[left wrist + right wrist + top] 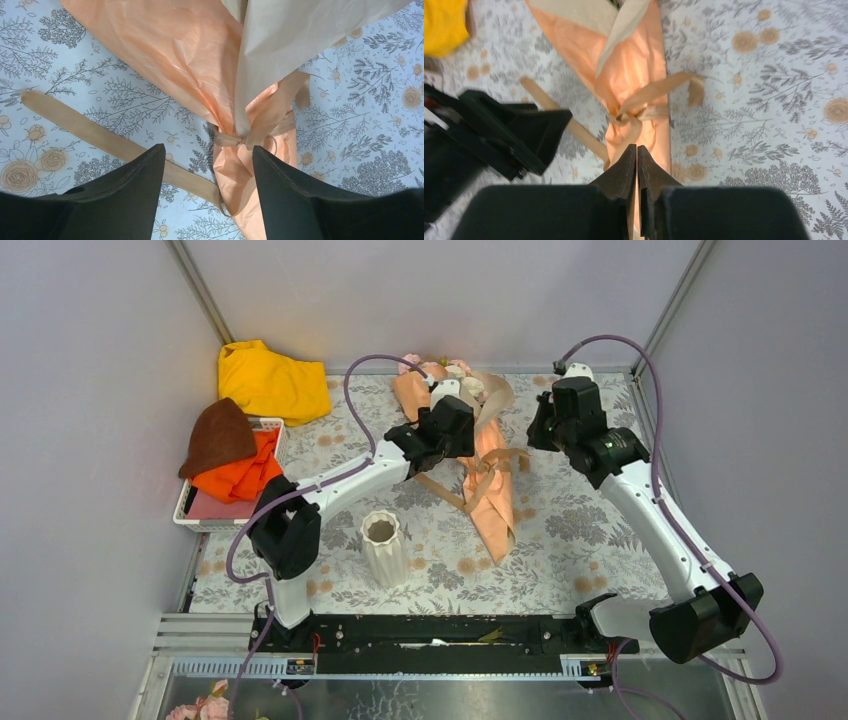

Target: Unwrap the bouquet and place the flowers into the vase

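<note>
Bouquet (pixel 190 60) lies beneath the spread left end effector (pixel 206 150), before the closed right end effector (pixel 637 148).

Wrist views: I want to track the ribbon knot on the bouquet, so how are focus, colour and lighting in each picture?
Left wrist: ribbon knot crisp, tablecloth tinted blue, left tool dark and featureless. Right wrist: warmer colours, knot slightly softer, left tool blurred at the picture's left side. Top external: even light, faint shadows, no glare.

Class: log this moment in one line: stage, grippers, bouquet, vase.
stage: unwrapping | left gripper: open above ribbon knot | right gripper: shut | bouquet: tied, lying flat | vase: upright, empty
</note>
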{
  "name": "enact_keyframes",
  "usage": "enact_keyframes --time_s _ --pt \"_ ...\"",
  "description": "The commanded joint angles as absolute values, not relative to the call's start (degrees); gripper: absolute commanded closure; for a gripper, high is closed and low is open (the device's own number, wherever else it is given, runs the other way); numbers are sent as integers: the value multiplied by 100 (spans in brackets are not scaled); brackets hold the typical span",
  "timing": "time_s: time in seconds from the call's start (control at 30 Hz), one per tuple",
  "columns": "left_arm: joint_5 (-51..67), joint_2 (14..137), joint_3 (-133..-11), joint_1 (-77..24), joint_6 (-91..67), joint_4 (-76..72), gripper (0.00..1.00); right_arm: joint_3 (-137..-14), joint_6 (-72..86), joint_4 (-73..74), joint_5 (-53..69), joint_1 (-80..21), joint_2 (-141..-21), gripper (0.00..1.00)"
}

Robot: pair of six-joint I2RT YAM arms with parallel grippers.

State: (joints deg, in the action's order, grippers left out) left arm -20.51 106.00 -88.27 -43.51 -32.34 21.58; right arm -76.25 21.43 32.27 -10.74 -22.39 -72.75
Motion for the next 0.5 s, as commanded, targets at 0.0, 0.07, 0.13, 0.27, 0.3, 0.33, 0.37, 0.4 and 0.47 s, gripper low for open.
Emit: enact_keyframes --time_s 0.0,0.07,0.13,0.27,0.3,0.33,0.37,0.4,0.47 --pt "-1917 10343 -8752 -4376 -3313 2084 29 -7105 2113 3053 -261 -2223 -7333 83" --pt "-1917 10207 -8668 -4375 -3289 2022 29 -6572 2176 2743 -25 -2224 -7388 68" --pt "-1910 10033 -8555 -4377 -3285 1919 28 -6216 2241 2509 235 -2223 -7546 60" --pt "-1799 9906 -8400 -4376 -3328 1782 28 -5926 2361 2146 490 -2224 -8084 51" --pt "-1775 9913 -8391 -4372 -3343 1783 28 -5936 2368 2095 481 -2224 -8245 47" --pt "-1747 9921 -8378 -4374 -3348 1777 28 -5979 2383 2058 415 -2224 -8389 44" --pt "-1727 9923 -8352 -4384 -3361 1781 28 -6045 2388 2046 263 -2219 -8545 42" --pt "-1717 9920 -8331 -4386 -3364 1783 28 -6126 2383 2053 121 -2213 -8696 40" --pt "-1714 9897 -8267 -4386 -3374 1779 28 -6305 2371 2065 -93 -2202 -9014 38"
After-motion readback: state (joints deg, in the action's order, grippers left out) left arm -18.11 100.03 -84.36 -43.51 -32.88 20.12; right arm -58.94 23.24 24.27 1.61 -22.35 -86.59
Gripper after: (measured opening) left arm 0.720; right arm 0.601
